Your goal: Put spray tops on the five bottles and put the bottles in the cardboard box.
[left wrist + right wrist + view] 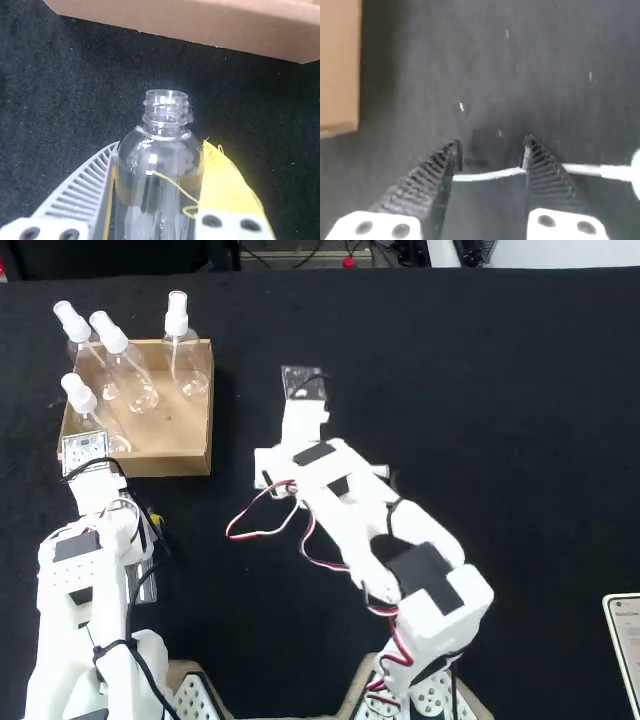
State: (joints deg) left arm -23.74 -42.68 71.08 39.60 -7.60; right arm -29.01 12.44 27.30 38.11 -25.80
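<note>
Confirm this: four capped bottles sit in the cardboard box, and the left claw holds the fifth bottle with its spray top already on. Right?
One thing is off: the bottle in the left claw has no spray top; the left wrist view shows its threaded neck open. Four capped bottles do sit in the cardboard box.

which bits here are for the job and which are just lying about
For the job:
cardboard box
four capped bottles standing in it
uncapped bottle held in the left pincer
spray top lying at the open right pincer

Lying about:
white flat thing at the high view's right edge
</note>
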